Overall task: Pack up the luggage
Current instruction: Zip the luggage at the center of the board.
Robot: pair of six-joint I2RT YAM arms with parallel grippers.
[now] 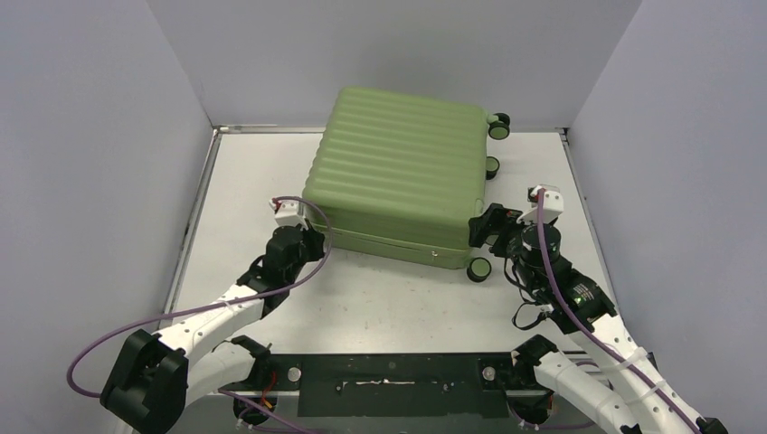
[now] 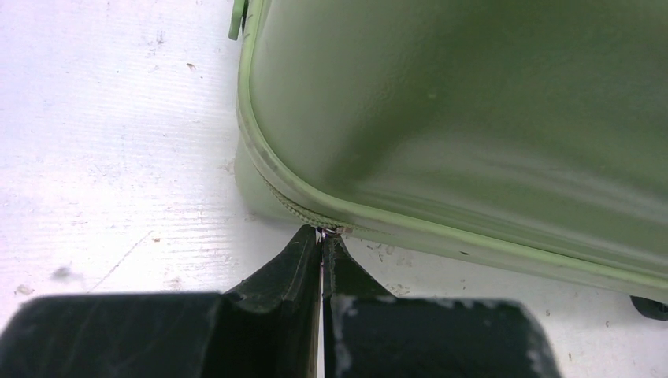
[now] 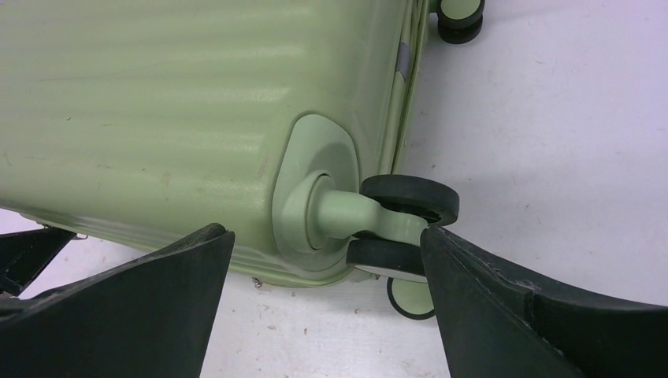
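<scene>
Top external view – you see the luggage (image 1: 398, 172), a light-green ribbed hard-shell case, lying closed and flat on the white table (image 1: 380, 307) in the upper centre of the frame. Its black wheels (image 1: 492, 166) line its right edge.

The left gripper (image 1: 303, 237) sits at the case's lower-left corner and the right gripper (image 1: 484, 231) at its lower-right corner.

Left wrist view – the left gripper (image 2: 323, 236) has its jaws pressed together with only a thin sliver of light showing between them. The tips meet at the zipper (image 2: 303, 211), which runs round the rounded corner of the luggage (image 2: 473, 118). A small glinting piece sits right at the tips; you cannot tell whether it is pinched.

Right wrist view: the right gripper (image 3: 327, 236) stands wide, one of its fingers (image 3: 157, 307) at lower left and the other at lower right. Between them lies the corner of the luggage (image 3: 157, 118) with its caster wheel (image 3: 410, 197). The wheel is just beside the right-hand finger; contact cannot be judged. Nothing is clamped.
</scene>
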